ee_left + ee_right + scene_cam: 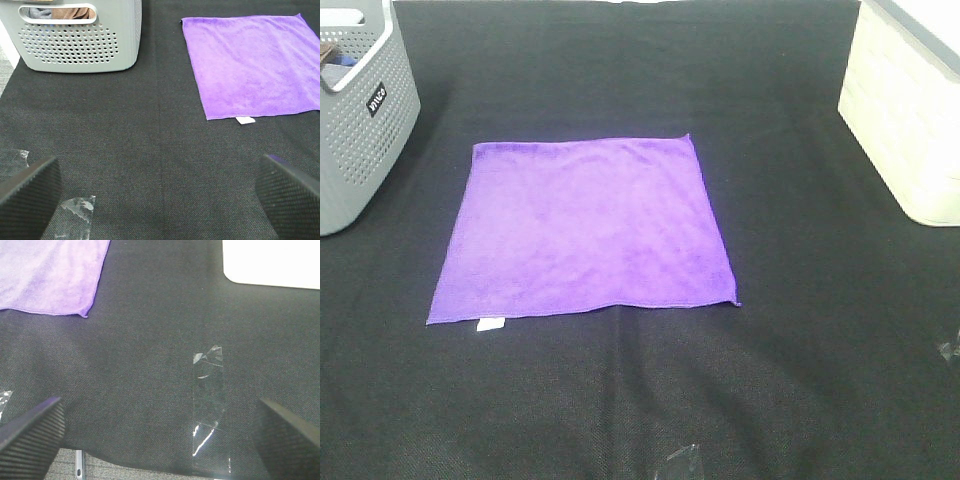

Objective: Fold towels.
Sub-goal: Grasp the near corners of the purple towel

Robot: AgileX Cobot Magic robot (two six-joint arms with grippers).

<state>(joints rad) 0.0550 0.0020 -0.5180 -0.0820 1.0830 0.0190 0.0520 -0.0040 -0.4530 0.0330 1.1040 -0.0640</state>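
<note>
Seeing one purple towel (585, 230) spread flat in a single layer on the black tabletop cloth (800, 330), no fold in it, white tag (491, 323) poking out of the near hem by the corner closest to the left claw. Sits ahead of the left claw (160, 197) and off toward its inner side, well apart from the fingers. Ahead of the right claw (160, 437) too, off toward that one's inner side, only the near corner in that wrist view, also well apart. Both claws fully spread, nothing between the fingers, nothing touched, hovering over bare cloth. Ahead of the left claw on its outer side: grey perforated basket (360, 120), some fabric inside, can't tell what. Ahead of the right claw on its outer side: white bin (910, 120). Clear tape strip (209, 405) stuck down just ahead of the right claw, tape scrap (75, 212) beside one left finger. Reads as step zero: no fold started, no approach made. Next up, probably: bring each claw forward and inward to a near corner, drop low enough to pinch only the hem, lift, carry both corners over to the far edge together. Worth watching: fuzzy fabric on a textured cover, could drag or bunch instead of lifting; risk of a skewed fold from mismatched corners.
</note>
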